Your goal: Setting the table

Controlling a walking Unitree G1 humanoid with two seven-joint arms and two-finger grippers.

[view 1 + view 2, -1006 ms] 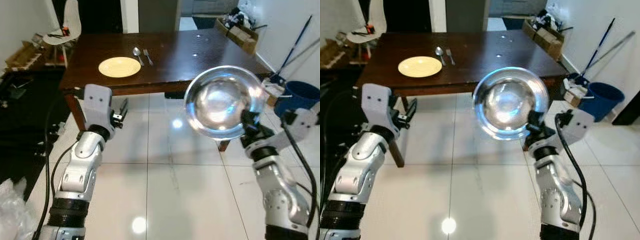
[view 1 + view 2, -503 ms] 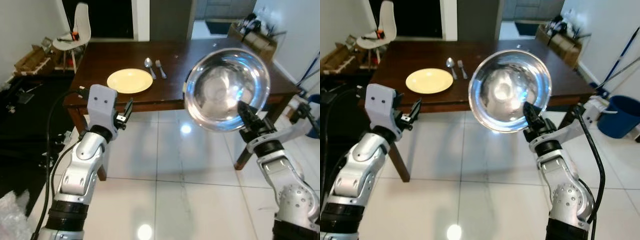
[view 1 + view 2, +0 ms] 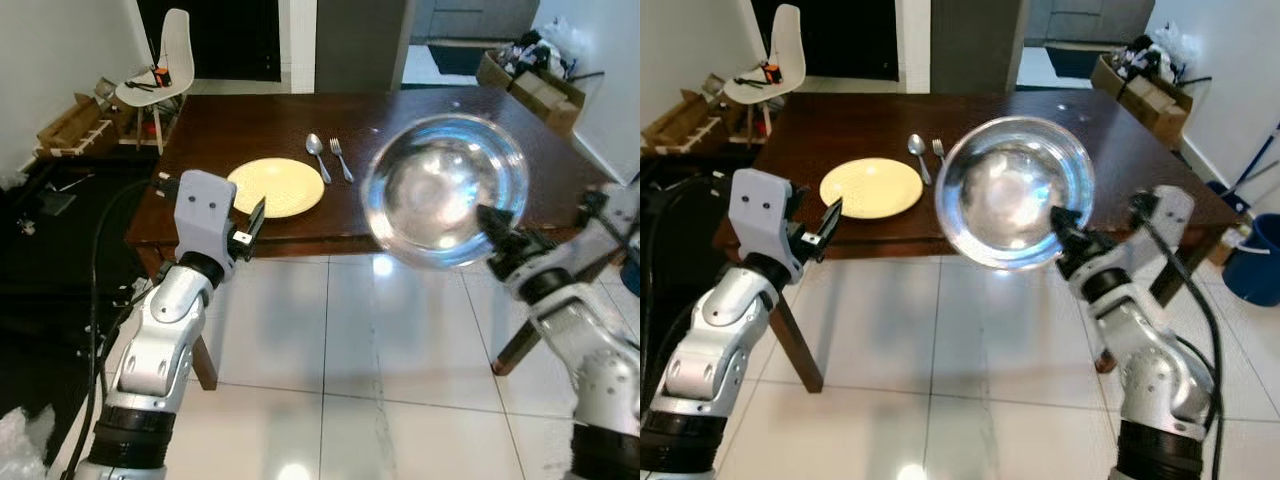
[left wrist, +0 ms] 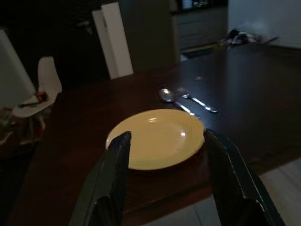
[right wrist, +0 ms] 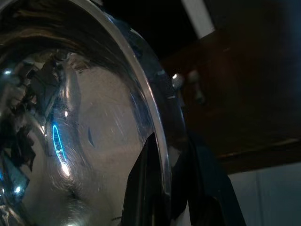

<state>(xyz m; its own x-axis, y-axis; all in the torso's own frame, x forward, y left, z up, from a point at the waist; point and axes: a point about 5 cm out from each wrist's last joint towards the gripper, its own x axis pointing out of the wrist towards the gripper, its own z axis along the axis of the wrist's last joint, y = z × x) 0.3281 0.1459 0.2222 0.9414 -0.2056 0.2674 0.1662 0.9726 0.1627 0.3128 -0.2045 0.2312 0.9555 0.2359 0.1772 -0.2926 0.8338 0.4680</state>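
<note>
So the right tool [image 3: 1058, 222] is pinching the rim of a big shiny round metal bowl [image 3: 1012, 206], holding it tipped up on edge in the air in front of the dark brown wooden counter [image 3: 430, 110], over the white tiled floor [image 3: 330, 350]. On the counter a round pale yellow plate [image 3: 281, 186] is sitting near the front edge, with a silver spoon [image 3: 317, 153] and a silver fork [image 3: 340, 159] lying side by side just beside it. The left tool [image 4: 164, 174] is hanging in front of the counter edge with its fingers spread apart and gripping nothing, the plate showing between them.
</note>
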